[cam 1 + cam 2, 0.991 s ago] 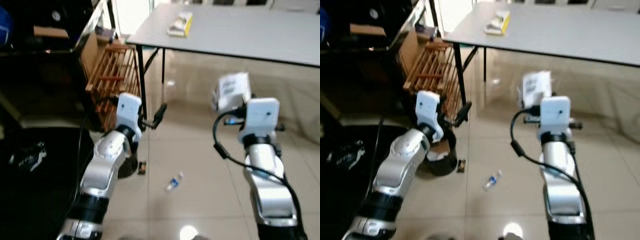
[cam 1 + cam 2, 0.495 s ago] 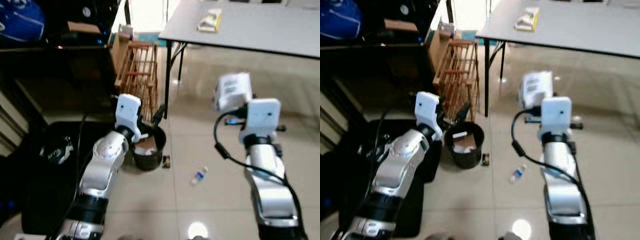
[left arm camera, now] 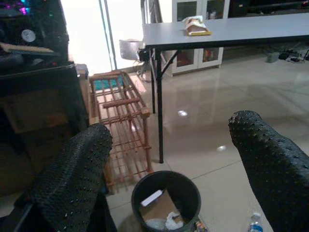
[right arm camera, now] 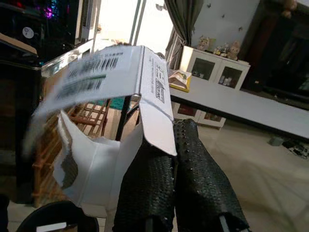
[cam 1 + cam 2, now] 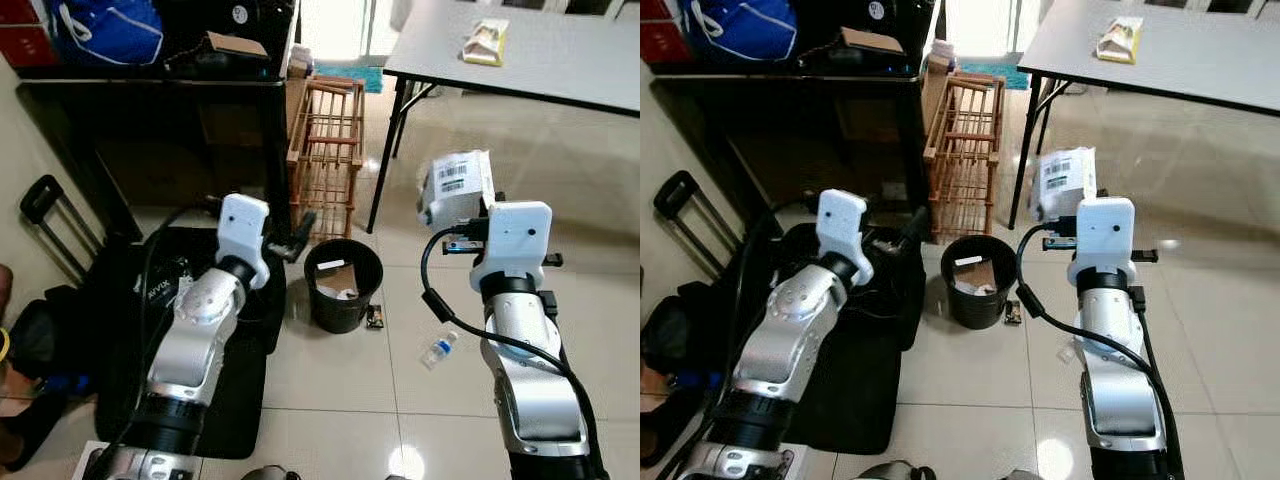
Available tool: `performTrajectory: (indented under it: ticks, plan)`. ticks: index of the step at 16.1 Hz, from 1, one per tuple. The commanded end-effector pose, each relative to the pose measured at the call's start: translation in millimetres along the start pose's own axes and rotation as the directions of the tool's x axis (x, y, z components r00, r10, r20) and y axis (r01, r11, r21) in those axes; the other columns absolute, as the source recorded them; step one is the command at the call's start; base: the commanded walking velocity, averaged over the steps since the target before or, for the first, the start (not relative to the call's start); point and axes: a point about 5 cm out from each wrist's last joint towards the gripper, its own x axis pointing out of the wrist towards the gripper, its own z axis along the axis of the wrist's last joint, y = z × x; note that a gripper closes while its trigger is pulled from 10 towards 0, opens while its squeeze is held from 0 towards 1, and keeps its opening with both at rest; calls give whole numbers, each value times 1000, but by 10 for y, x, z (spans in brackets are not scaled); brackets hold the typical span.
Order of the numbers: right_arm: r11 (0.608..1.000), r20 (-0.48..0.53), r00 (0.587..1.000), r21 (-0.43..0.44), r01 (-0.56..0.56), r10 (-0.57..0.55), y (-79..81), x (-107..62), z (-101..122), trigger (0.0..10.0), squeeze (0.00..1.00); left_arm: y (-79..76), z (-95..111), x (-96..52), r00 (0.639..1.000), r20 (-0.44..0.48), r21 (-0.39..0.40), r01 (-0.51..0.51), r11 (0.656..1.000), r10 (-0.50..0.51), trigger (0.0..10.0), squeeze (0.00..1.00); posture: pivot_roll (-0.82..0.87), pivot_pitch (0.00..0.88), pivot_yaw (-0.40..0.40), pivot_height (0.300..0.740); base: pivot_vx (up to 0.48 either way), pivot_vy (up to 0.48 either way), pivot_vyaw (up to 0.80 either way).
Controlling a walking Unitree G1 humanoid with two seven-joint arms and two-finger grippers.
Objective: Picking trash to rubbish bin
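Note:
A black round rubbish bin (image 5: 343,287) stands on the tiled floor with paper scraps inside; it also lies below the fingers in the left wrist view (image 3: 166,200). My left gripper (image 5: 297,235) hovers open just to the bin's left, well above rim height. My right gripper (image 4: 174,133) is shut on a white cardboard box (image 5: 455,186) with a barcode label, held up to the right of the bin. On the floor lie a small plastic bottle (image 5: 437,349) and a small dark wrapper (image 5: 376,318) beside the bin.
A wooden rack (image 5: 328,150) stands behind the bin, next to a dark desk (image 5: 150,90). A grey table (image 5: 540,55) with a snack packet (image 5: 485,42) is at the back right. Black bags (image 5: 120,330) cover the floor at the left.
The whole view has swung left, so the bin, rack and black bags slid right along with the table. Both arms keep the same pose, the box still held.

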Motion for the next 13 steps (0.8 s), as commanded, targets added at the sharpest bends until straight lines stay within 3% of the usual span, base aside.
performTrajectory:
  ticks: [1,5,10,13]
  plan:
    - [1000,5,1000,3,6,-6,-25,-10,15,10000,0,3,26,-6,999,25,11,-33,999,33,10000,0,-29,93,16,740,0,0,0]
    - [1000,-13,1000,6,3,-3,-23,-26,-33,10000,0,1,-54,-37,992,27,33,-123,992,122,10000,0,-28,91,18,740,0,0,0]
    - [1000,-74,997,0,-3,3,-68,-187,-191,10000,0,196,-233,-212,975,-4,97,-221,970,222,10000,0,-25,95,24,740,0,0,0]
    - [1000,-95,996,4,-1,2,-68,-226,-238,10000,0,187,-284,-251,967,-7,95,-255,962,256,10000,0,-34,97,30,740,0,0,0]
